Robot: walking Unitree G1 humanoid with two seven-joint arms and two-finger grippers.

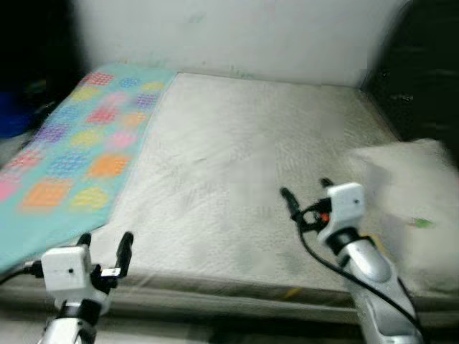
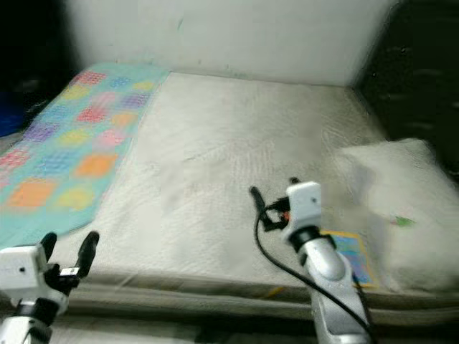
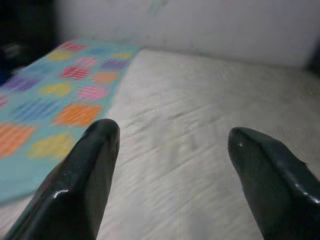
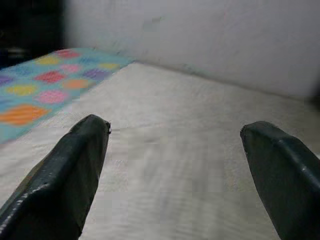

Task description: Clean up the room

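A bare white mattress [image 1: 237, 165] fills the scene before me, against a white wall. A turquoise blanket [image 1: 79, 143] with coloured squares lies along its left side. A white pillow [image 1: 412, 208] rests at the right edge, with a small colourful book [image 2: 351, 254] under its near corner. My left gripper [image 1: 105, 247] is open at the mattress's front left corner, close to the blanket's near edge. My right gripper [image 1: 305, 193] is open above the mattress's front right part, just left of the pillow. Both hold nothing.
Dark furniture [image 1: 423, 79] stands to the right of the bed. A dark area with something blue [image 1: 14, 115] lies to the left. The mattress's front edge [image 1: 237, 287] runs just in front of me.
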